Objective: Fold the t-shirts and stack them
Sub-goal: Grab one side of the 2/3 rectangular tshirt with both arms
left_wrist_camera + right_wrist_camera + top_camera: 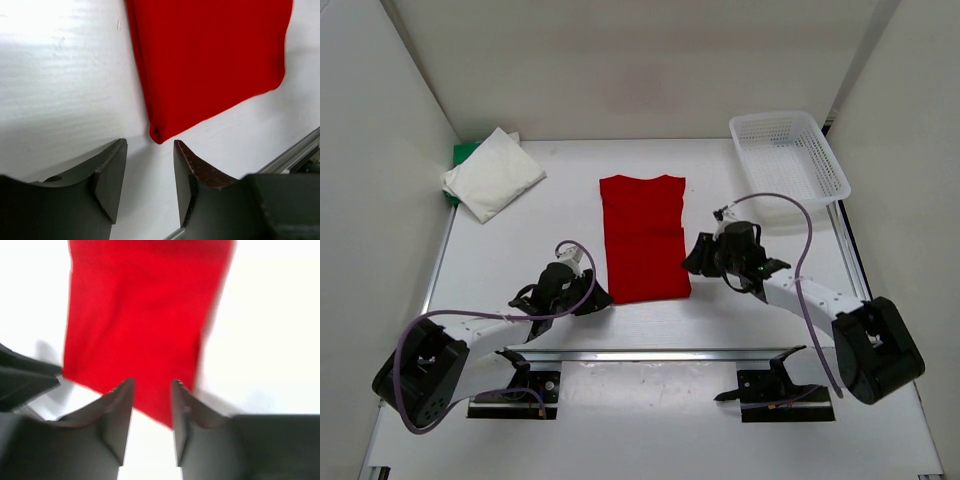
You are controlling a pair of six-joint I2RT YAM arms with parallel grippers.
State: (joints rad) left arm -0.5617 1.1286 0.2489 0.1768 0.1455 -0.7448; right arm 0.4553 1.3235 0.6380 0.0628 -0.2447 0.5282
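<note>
Right, my notes for this step:

- The red t-shirt [642,238] lies flat at the table's [520,250] centre as a long rectangle, collar toward 12 o'clock.
- The left gripper [150,145] is parted and empty, just off the shirt's 7 o'clock corner.
- The right gripper [153,382] is also parted with nothing pinched, at the shirt's 4 o'clock edge. That view is blurred.
- The white t-shirt [495,175] sits folded at 10 o'clock, on top of the green t-shirt [462,155].
- I judge the next step is one more fold, hem toward 12 o'clock, before stacking.
- I want both jaws to pinch all layers at the near corners, then lift evenly so the edges stay square.
- The risk is catching only the top layer and unfolding it.
</note>
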